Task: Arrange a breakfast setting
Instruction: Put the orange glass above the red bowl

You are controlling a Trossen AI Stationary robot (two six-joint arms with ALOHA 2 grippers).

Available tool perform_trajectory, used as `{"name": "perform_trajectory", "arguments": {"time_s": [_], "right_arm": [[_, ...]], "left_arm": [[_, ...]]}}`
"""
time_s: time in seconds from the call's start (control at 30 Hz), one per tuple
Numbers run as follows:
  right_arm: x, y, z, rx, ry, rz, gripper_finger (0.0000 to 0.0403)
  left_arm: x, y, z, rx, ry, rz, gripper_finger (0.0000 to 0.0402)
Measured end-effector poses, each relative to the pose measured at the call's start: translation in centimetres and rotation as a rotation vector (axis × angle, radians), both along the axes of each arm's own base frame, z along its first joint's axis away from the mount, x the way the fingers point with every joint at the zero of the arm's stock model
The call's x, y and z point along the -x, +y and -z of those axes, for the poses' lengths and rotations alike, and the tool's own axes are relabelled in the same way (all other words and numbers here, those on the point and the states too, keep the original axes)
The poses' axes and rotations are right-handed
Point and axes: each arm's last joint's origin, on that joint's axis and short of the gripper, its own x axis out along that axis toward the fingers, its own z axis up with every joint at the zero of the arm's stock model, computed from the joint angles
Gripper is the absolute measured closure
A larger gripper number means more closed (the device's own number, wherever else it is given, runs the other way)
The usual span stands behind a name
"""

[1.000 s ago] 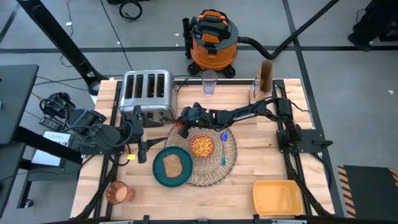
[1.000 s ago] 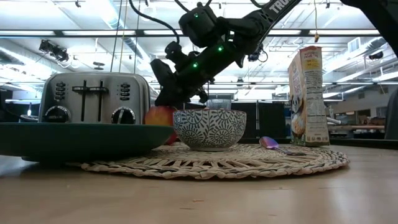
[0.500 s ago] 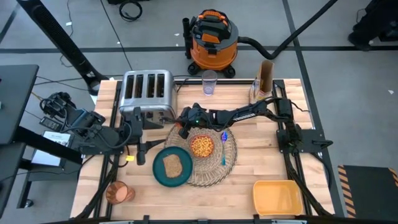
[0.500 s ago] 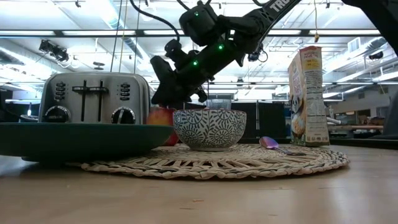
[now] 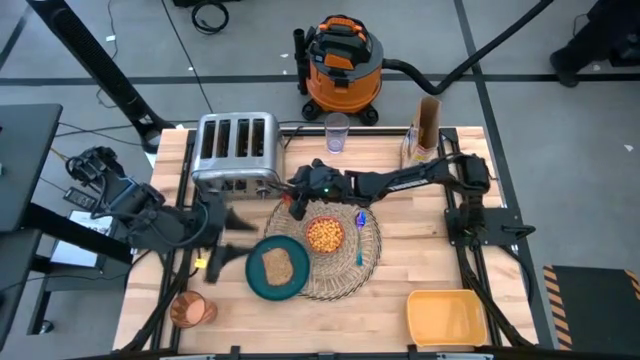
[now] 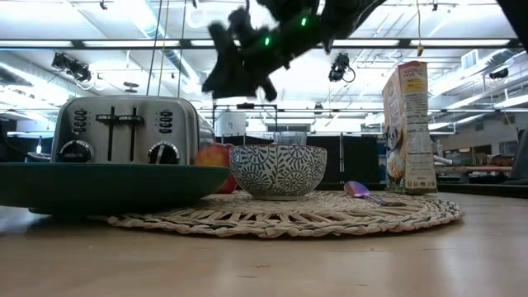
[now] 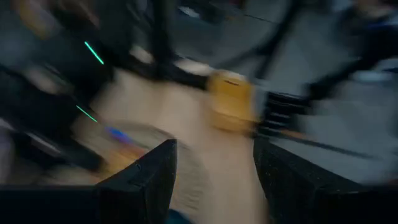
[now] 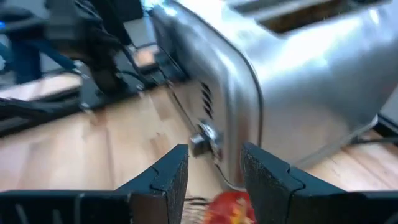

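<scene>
Right gripper (image 8: 211,171) hangs above the apple (image 8: 229,206) beside the toaster (image 8: 292,81), fingers parted and empty; left gripper (image 7: 214,171), fingers apart, holds nothing.

Bare table (image 5: 400,255) right of the placemat (image 5: 372,250); toaster (image 5: 236,148) blocks behind.

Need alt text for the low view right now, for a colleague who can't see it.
The right pincer hangs open and empty above the red apple, which sits between the toaster and the patterned bowl on the straw placemat. A teal plate fills the left foreground.
</scene>
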Motion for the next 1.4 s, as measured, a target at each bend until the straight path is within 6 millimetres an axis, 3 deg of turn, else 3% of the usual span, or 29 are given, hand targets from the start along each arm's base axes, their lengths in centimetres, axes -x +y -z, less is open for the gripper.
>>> {"name": "perform_trajectory", "arguments": {"time_s": [0.17, 0.3, 0.47, 0.67, 0.83, 1.03, 1.23, 1.4], "right_arm": [[1.0, 2.0, -2.1, 0.024, -0.006, -0.025, 0.0251], [1.3, 3.5, -2.4, 0.069, 0.025, -0.054, 0.0251], [1.4, 4.6, -2.3, 0.101, 0.048, -0.067, 0.0251], [1.5, 6.3, -2.5, 0.184, 0.047, -0.061, 0.0251], [2.2, 7.5, -3.7, 0.256, 0.038, -0.038, 0.0249], [3.4, 8.1, -6.1, 0.217, -0.037, -0.026, 0.023], [4.3, 7.8, -7.6, 0.194, -0.064, -0.01, 0.0203], [4.4, 7.7, -7.6, 0.182, -0.049, -0.004, 0.0196]], "left_arm": [[1.4, -2.5, 0.2, 0.373, 0.137, 0.234, 0.0182], [2.9, -4.7, 0.5, 0.566, 0.284, 0.374, 0.0182], [5.7, -6.7, 0.6, 0.752, 0.447, 0.424, 0.0187], [7.8, -8.3, 4.3, 0.614, 0.724, 0.217, 0.0208], [7.3, -10.0, 6.7, 0.529, 0.856, 0.113, 0.0211], [6.2, -11.2, 8.8, 0.519, 0.956, -0.035, 0.021], [5.1, -11.8, 10.2, 0.546, 1.032, -0.146, 0.0174], [4.4, -12.4, 11.9, 0.511, 1.145, -0.264, 0.014]]}}
